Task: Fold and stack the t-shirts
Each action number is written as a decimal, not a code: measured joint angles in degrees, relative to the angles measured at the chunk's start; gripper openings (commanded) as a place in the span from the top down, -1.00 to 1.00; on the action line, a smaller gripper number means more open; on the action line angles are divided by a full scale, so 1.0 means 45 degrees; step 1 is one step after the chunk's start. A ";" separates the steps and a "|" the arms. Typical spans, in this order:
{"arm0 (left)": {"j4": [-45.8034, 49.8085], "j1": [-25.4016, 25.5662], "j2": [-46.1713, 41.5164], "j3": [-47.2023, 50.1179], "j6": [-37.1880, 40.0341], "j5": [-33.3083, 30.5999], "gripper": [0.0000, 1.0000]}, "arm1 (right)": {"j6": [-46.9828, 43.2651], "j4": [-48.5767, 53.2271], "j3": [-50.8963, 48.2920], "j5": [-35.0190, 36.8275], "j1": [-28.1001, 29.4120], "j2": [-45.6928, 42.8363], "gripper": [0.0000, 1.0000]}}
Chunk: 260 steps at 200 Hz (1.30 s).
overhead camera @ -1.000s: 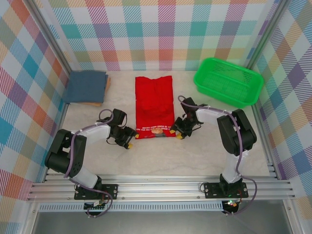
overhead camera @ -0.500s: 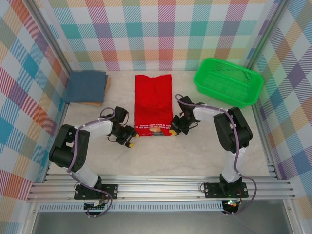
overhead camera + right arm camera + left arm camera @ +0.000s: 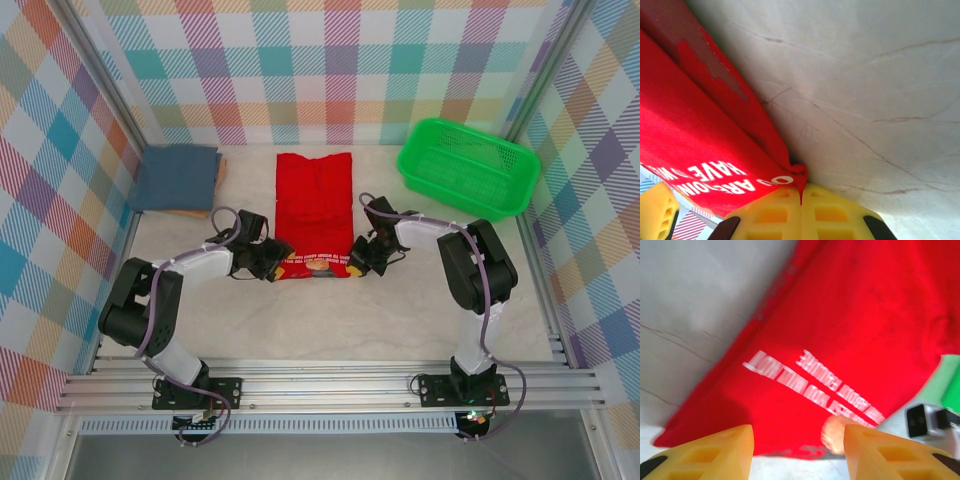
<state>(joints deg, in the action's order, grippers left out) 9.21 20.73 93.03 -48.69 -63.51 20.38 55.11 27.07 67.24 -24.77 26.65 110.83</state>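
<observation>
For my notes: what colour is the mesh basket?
The basket is bright green, best seen in the top external view.

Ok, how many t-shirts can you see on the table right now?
2. The red t-shirt lies flat in the middle; the folded slate-blue t-shirt sits back left. A tan edge under it may be another garment.

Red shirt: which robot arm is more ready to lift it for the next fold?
The right one, probably. The right gripper is shut on the red shirt's near right corner, with cloth pinched in it. The left gripper is at the near left corner, but it is open and gripping nothing.
</observation>
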 measured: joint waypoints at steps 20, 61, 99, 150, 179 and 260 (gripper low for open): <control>0.1234 -0.0044 0.0257 -0.0573 0.0539 -0.0525 -0.01 | 0.0000 0.0024 0.0000 0.0000 0.0000 0.0000 1.00; 0.3798 0.0068 -0.0175 -0.1831 0.1418 -0.1914 -0.07 | 0.0000 0.0049 0.0000 -0.0044 0.0000 0.0000 1.00; 0.3993 0.0131 -0.0024 -0.1535 0.1049 -0.1763 -0.08 | 0.0000 0.0107 0.0000 -0.0087 0.0000 0.0005 1.00; 0.3968 0.0374 0.1355 -0.1914 0.0704 -0.1452 0.12 | -0.0005 0.0141 0.0000 -0.0092 0.0000 0.0005 1.00; 0.4163 0.0437 0.1564 -0.2137 0.0704 -0.1603 0.51 | -0.0005 0.0146 0.0000 -0.0097 0.0000 0.0005 1.00; 0.4512 0.0690 0.0899 -0.2817 0.1758 -0.2089 1.00 | -0.0549 0.0670 0.0005 -0.0029 0.0005 -0.0617 1.00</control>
<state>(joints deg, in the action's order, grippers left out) 29.52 23.83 97.08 -61.36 -55.59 10.98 52.64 30.09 67.26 -24.91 26.68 108.05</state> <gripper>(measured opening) 0.049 0.047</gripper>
